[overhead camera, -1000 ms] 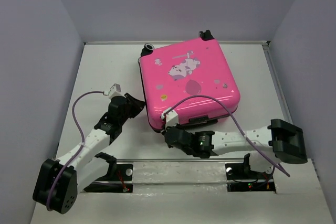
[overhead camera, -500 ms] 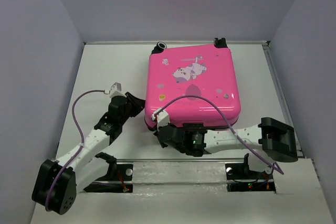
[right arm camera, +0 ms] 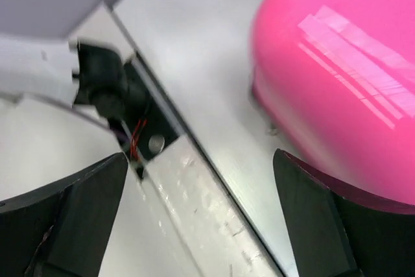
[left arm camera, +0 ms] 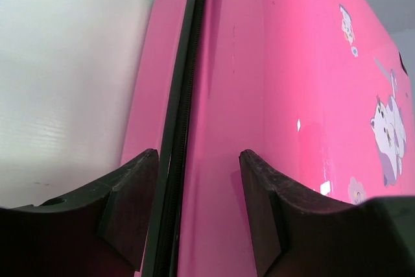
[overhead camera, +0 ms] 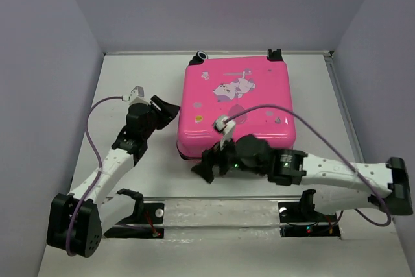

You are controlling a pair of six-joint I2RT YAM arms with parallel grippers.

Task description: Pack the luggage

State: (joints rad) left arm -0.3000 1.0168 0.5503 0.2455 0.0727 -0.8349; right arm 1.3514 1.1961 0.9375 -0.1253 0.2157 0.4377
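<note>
Left gripper (left arm camera: 198,160) jaws parted wide, holding nothing, framing the zipper seam (left arm camera: 185,95) on the left side of the luggage (overhead camera: 237,105). Right gripper (overhead camera: 204,168) likewise parted, empty, off its near-left corner. Luggage flat on the table (overhead camera: 130,76), lid down; packing looks done, zip unconfirmed.

The luggage (overhead camera: 259,95) blocks the middle; bare table (overhead camera: 130,82) lies open leftward.

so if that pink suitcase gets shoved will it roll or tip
Probably slides, not rolls: the suitcase lies flat on its shell, wheels at its far edge. Low and wide, so unlikely to tip. The glossy shell looks stiff but slippery.
</note>
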